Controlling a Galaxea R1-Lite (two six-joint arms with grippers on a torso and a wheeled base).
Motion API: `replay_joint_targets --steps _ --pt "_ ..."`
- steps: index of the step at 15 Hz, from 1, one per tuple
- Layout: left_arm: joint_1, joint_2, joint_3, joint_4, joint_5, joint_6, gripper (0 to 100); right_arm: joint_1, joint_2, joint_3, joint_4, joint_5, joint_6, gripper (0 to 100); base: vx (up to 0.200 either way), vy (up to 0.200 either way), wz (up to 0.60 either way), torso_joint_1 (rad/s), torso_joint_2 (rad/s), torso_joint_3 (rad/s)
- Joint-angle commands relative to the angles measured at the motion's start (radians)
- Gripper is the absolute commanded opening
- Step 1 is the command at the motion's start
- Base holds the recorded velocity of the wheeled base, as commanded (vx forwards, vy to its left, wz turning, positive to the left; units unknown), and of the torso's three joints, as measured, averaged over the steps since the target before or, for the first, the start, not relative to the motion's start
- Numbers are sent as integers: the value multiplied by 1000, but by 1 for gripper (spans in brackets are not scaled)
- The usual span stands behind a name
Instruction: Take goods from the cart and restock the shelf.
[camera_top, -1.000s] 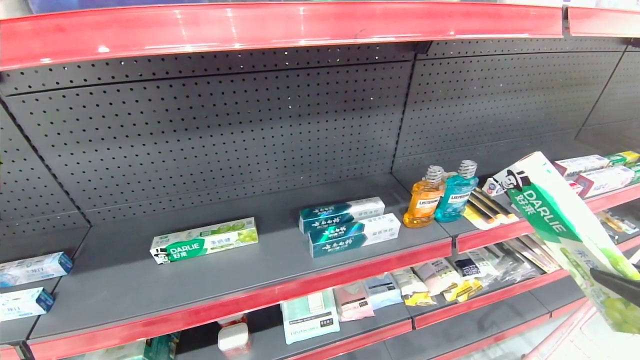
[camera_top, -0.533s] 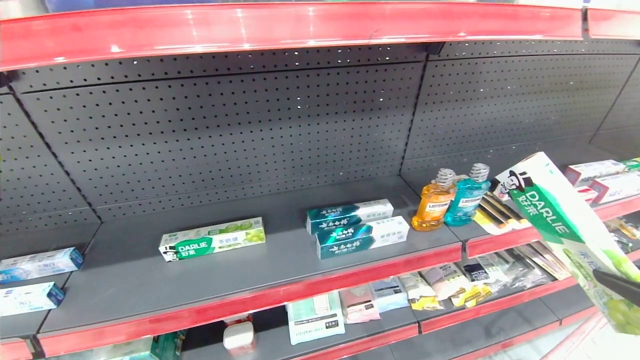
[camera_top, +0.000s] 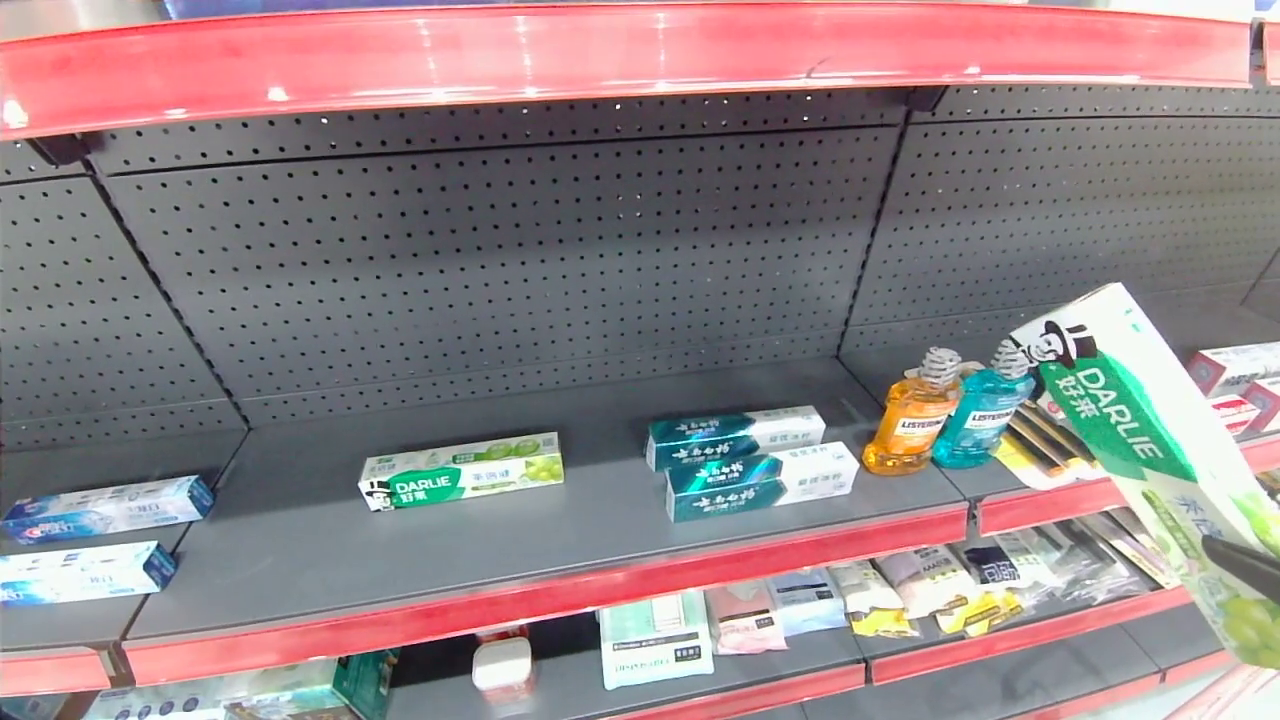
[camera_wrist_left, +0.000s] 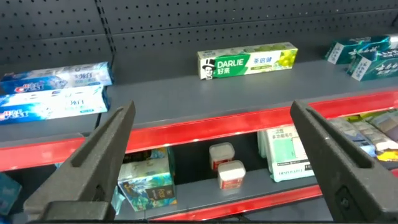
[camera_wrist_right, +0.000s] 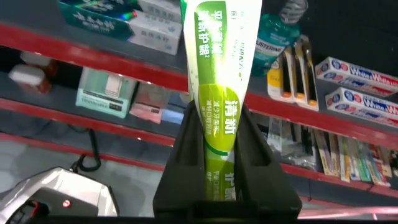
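My right gripper (camera_wrist_right: 221, 146) is shut on the lower end of a green and white toothpaste box (camera_wrist_right: 221, 56). The box (camera_top: 1140, 430) leans up and to the left at the right of the head view, in front of the shelf; the gripper (camera_top: 1238, 568) grips it low down. A matching green box (camera_top: 461, 470) lies flat on the grey middle shelf (camera_top: 420, 570). My left gripper (camera_wrist_left: 211, 111) hangs open in front of the shelf's left part, nothing between its fingers, with that green box (camera_wrist_left: 247, 60) beyond it.
Two teal toothpaste boxes (camera_top: 755, 462) lie right of the green one, then an orange (camera_top: 905, 425) and a blue mouthwash bottle (camera_top: 980, 420). Blue-white boxes (camera_top: 100, 510) lie far left. Bare shelf surrounds the green box. Packets (camera_top: 655, 640) fill the lower shelf.
The head camera has moved: the whole shelf picture has slid to the right. The held box keeps its place at the right edge and sits a little higher.
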Motion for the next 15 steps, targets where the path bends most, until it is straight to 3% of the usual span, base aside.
replay_joint_targets --steps 1,4,7,8,9,13,15 --pt "0 1 0 0 -8 12 100 -1 -96 31 -5 55 0 0 0 0 0 0 0 0" --pt "2 1 -3 3 33 8 100 -1 -182 71 -5 105 4 0 0 0 0 0 0 0" --pt "-2 14 -48 14 31 -14 100 -3 -176 14 -5 102 61 0 0 0 0 0 0 0" --pt "-17 208 -249 38 27 -120 100 -1 -171 -10 -2 101 61 0 0 0 0 0 0 0" --pt "-23 340 -354 53 25 -233 100 -1 -159 -18 -2 101 61 0 0 0 0 0 0 0" --pt "-11 696 -403 44 53 -233 100 -3 -145 -29 -4 98 55 0 0 0 0 0 0 0" --pt "14 994 -503 30 97 -235 100 -4 -116 -70 -4 82 55 0 0 0 0 0 0 0"
